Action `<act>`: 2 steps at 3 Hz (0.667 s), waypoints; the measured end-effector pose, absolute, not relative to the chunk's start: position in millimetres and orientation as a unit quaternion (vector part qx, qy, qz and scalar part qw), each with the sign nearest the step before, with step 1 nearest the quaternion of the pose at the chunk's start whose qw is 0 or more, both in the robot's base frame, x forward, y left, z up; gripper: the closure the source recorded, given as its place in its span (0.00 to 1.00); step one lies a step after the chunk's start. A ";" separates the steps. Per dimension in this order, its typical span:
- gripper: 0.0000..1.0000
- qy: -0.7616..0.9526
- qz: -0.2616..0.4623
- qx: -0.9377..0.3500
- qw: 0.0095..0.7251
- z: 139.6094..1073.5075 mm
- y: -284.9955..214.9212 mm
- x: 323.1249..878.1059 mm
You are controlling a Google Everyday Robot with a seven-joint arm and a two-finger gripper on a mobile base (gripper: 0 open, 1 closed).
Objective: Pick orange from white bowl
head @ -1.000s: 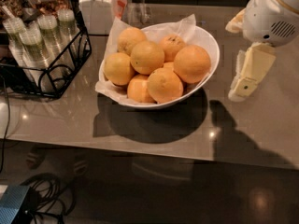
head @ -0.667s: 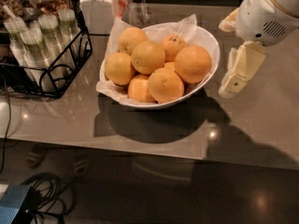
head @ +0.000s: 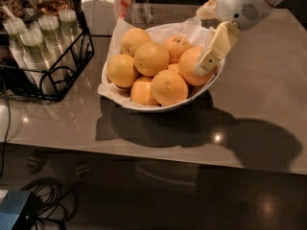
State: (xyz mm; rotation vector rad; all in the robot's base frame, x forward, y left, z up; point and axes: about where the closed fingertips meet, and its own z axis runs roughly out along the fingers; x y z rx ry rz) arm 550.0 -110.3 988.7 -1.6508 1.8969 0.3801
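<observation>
Found the orange (head: 186, 70) at the right side of the white bowl (head: 158, 108), largest of the pile, round, smooth, evenly deep orange. Saw the gripper (head: 211, 51) above the bowl's right rim, overlapping that fruit's upper right. Saw it open, gripping nothing. Noted crumpled white paper (head: 189, 28) lining the bowl.

tbl (head: 268, 104) glossy | on it: white bowl (head: 152, 108), wire rack (head: 79, 49), jar (head: 98, 13) | jaws apart abv bowl
</observation>
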 end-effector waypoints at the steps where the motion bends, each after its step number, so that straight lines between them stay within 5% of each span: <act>1: 0.00 0.711 0.181 -0.609 0.303 985.5 -96.3 562.8; 2: 0.00 0.717 0.175 -0.604 0.299 981.4 -99.7 559.7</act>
